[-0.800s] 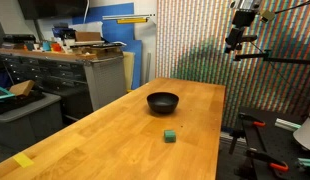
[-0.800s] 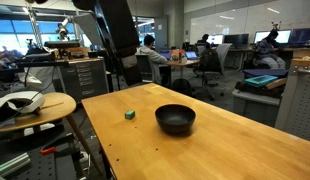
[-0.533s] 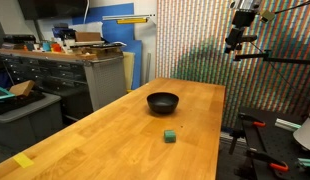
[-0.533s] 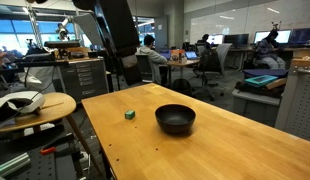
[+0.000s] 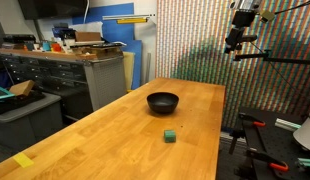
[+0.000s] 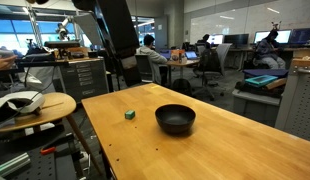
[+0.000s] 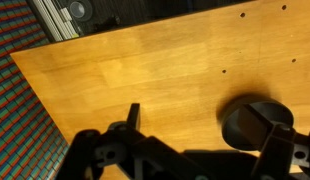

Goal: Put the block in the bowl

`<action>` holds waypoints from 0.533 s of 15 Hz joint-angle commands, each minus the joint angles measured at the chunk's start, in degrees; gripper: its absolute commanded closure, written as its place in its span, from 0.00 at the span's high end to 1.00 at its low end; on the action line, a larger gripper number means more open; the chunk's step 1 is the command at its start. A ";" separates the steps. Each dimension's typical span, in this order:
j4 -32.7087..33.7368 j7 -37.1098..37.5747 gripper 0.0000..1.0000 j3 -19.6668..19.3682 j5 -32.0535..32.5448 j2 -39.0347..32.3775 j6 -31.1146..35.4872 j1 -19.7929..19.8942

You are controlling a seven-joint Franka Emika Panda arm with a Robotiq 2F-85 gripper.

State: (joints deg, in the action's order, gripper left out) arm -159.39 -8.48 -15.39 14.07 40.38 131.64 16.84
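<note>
The black bowl (image 5: 163,101) sits on the wooden table (image 5: 115,130), and the small teal-green block (image 5: 169,135) lies on the table a little in front of it. Both also show in the second exterior view: the bowl (image 6: 175,119), with the block (image 6: 129,114) to its left. My gripper (image 5: 233,42) hangs high above the table's far edge, well away from both. In the wrist view its two dark fingers (image 7: 205,125) stand wide apart and empty. The bowl (image 7: 240,120) shows far below, partly behind one finger. The block is out of the wrist view.
A flat yellow piece (image 5: 23,160) lies near the table's front corner. Cabinets and a cluttered bench (image 5: 75,60) stand beside the table. A round side table (image 6: 35,105) holds a white object. People sit at desks (image 6: 155,55) behind.
</note>
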 commanded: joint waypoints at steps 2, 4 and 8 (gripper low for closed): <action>0.59 4.59 1.00 1.61 -4.11 -1.70 -0.09 -0.41; 0.35 7.79 1.00 2.51 -7.41 -2.65 0.29 -1.12; 0.12 17.45 1.00 7.03 -12.16 -5.69 2.70 -1.50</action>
State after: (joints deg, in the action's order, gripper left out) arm -159.37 1.80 -11.68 4.95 37.06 131.99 15.84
